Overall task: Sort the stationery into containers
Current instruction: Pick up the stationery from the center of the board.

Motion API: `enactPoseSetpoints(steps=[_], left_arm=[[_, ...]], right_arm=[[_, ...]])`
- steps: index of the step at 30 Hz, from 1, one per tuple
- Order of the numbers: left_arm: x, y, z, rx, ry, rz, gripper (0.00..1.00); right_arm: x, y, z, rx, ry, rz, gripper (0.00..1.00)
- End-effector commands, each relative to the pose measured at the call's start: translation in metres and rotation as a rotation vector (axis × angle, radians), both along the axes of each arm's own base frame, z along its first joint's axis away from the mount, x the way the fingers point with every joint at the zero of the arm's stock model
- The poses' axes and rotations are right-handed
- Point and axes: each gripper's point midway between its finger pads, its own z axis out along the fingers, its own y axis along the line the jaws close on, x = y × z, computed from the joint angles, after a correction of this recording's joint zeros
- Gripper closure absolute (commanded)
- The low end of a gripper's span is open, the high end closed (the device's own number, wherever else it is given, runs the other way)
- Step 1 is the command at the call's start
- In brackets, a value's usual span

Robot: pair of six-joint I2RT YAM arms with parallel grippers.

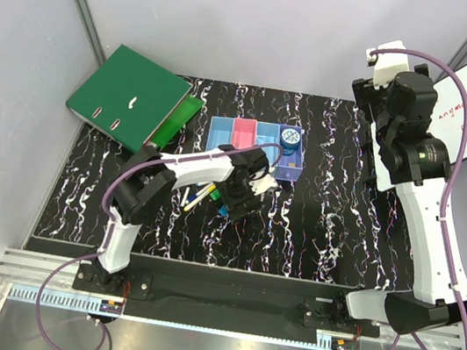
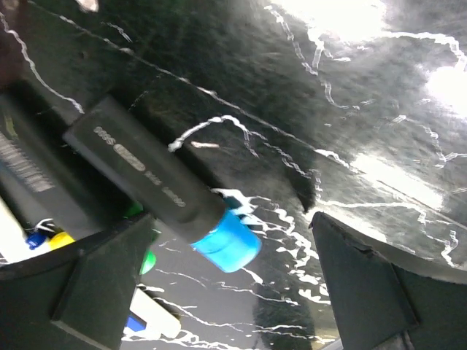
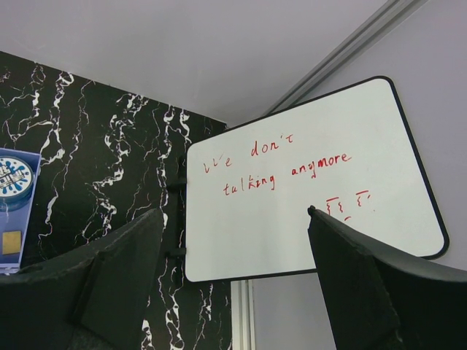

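Left gripper [image 2: 232,217] wide over blue-capped marker [image 2: 146,171], skewed across jaws; closing could flick it into pens [image 2: 149,313]; right gripper [image 3: 233,215] wide, empty

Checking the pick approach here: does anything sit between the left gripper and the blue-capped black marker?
Nothing visible does. The left gripper hangs open right over the marker, whose cap lies in the gap beside one finger. The other pens lie off to the side, past that finger.

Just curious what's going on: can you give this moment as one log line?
left fingers: open over black marker | right fingers: open, empty, raised | blue tin: in rightmost bin
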Motion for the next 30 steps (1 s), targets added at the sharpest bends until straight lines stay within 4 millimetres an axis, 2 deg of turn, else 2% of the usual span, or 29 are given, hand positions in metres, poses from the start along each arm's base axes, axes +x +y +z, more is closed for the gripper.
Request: enactPoseSetpoints(steps=[1, 4, 9, 10, 12, 13, 14, 16, 21, 25, 28, 30], left_arm=[[0.01, -0.011, -0.001, -0.028, -0.009, 0.01, 0.01], [0.01, -0.012, -0.003, -0.026, -0.004, 0.006, 0.07], [0.012, -0.013, -0.007, -0.021, -0.001, 0.001, 0.27], [0.012, -0.013, -0.008, -0.018, 0.0, -0.001, 0.35], [0.012, -0.014, -0.008, -0.023, 0.004, 0.0, 0.43], [0.013, -0.016, -0.008, -0.026, 0.003, 0.001, 0.53], [0.013, -0.015, -0.009, -0.022, 0.003, 0.003, 0.58], [0.014, -0.017, -0.009, -0.024, 0.003, 0.001, 0.65], [0.012, -0.015, -0.008, -0.024, 0.008, 0.002, 0.99], [0.005, -0.015, 0.001, -0.045, 0.024, -0.006, 1.0], [0.001, -0.015, 0.022, -0.079, 0.01, -0.007, 1.0], [0.002, -0.016, 0.044, -0.113, -0.023, -0.006, 1.0]], right_arm=[[-0.002, 0.004, 0.015, 0.03, -0.043, 0.013, 0.12], [-0.002, 0.004, 0.016, 0.034, -0.046, 0.014, 0.12], [-0.002, 0.005, 0.017, 0.045, -0.049, 0.018, 0.12], [-0.003, 0.005, 0.017, 0.045, -0.05, 0.018, 0.12], [-0.002, 0.006, 0.015, 0.046, -0.043, 0.021, 0.12], [-0.002, 0.005, 0.016, 0.048, -0.046, 0.019, 0.12], [-0.002, 0.006, 0.016, 0.048, -0.046, 0.02, 0.12], [-0.003, 0.006, 0.016, 0.05, -0.046, 0.02, 0.12], [-0.002, 0.006, 0.017, 0.052, -0.046, 0.023, 0.12], [-0.003, 0.007, 0.016, 0.051, -0.045, 0.023, 0.12], [-0.004, 0.005, 0.017, 0.051, -0.048, 0.022, 0.12], [-0.004, 0.006, 0.016, 0.05, -0.045, 0.022, 0.12]])
